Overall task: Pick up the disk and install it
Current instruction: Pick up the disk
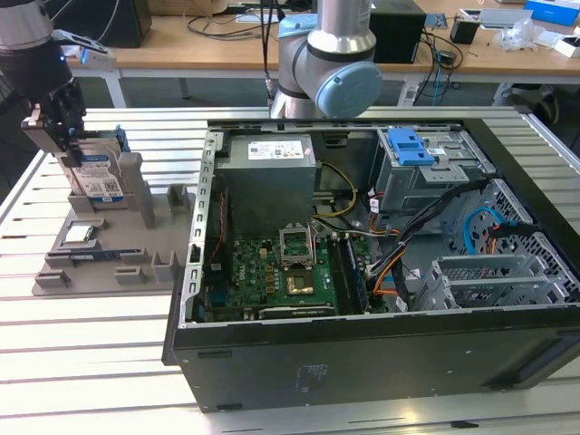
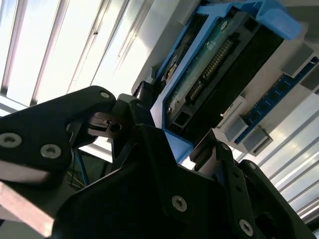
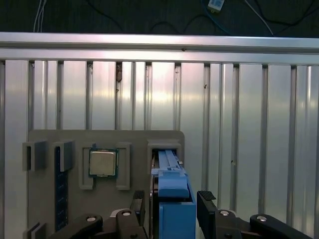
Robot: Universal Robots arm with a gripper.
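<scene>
Spreading under everything is the slatted aluminium table (image 1: 91, 362), with cluttered desks (image 1: 208, 45) running along twelve o'clock in the exterior view, so room around the work is looking ample. Lying open at centre is the computer case (image 1: 362, 362), and the grey fixture tray (image 1: 100, 276) is sitting at nine o'clock of it. The disk (image 1: 95, 177) is standing on edge in that tray, and the gripper (image 1: 62, 143) is straddling its upper end at ten o'clock — whether it is clamping I cannot tell. I am judging the disk stiff, fairly dense and shock-sensitive; its blue bracket (image 3: 174, 199) is offering the safest hold — well away from the exposed circuit board (image 2: 214, 59).
</scene>
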